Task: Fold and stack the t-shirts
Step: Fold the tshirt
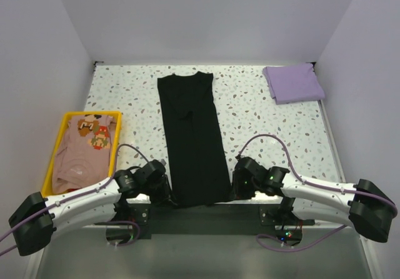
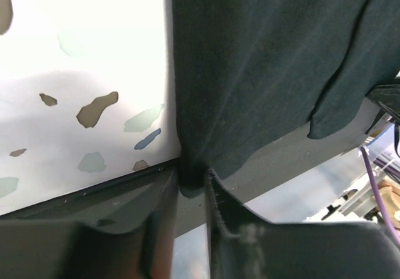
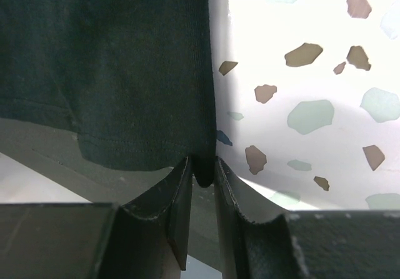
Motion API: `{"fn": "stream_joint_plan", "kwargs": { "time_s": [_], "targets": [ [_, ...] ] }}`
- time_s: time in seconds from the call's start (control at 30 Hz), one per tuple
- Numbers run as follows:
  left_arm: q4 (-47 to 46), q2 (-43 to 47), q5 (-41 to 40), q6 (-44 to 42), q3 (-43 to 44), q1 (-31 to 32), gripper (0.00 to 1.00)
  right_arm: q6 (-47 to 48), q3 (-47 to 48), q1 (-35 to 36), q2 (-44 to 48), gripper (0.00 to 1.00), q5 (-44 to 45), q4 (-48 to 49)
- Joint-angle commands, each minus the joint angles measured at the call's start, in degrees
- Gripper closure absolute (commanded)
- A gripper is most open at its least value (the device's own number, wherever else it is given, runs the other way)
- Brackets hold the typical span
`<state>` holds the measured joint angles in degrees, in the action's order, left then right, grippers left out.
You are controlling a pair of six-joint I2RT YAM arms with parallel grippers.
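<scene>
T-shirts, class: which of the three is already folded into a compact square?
The lavender-purple t-shirt, far right corner. The black t-shirt lies in a long strip; the peach t-shirt sits crumpled in the yellow tray.

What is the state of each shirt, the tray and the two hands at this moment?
black t-shirt: folded into a long strip, lying flat.
lavender t-shirt: folded, lying at the far right.
peach t-shirt: not folded, crumpled in the tray.
yellow tray: holds the peach t-shirt.
left hand: shut on the black t-shirt's near left corner.
right hand: shut on its near right corner.
</scene>
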<state>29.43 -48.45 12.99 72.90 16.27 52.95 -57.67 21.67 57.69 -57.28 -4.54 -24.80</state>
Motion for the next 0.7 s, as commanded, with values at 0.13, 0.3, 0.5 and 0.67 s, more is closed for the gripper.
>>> {"fn": "stream_joint_plan", "kwargs": {
  "time_s": [0.13,0.3,0.5,0.67],
  "targets": [
    [-1.83,0.46,0.98,0.66,-1.95,0.66,0.91,-0.34,-1.72,0.14,0.15,0.8,-1.79,-2.63],
    [0.18,1.33,0.54,0.05,-0.19,0.66,1.0,-0.16,-1.28,0.14,1.81,0.92,-2.41,-2.63],
    [2.82,-2.16,-2.09,-5.03,8.13,-1.17,1.0,4.12,8.16,-0.3,2.09,1.0,2.57,-7.08],
    [2.83,-5.07,-1.57,-11.98,12.9,-6.0,1.0,7.74,15.31,-2.93,-3.78,1.0,4.18,-8.07]
  ]
}}
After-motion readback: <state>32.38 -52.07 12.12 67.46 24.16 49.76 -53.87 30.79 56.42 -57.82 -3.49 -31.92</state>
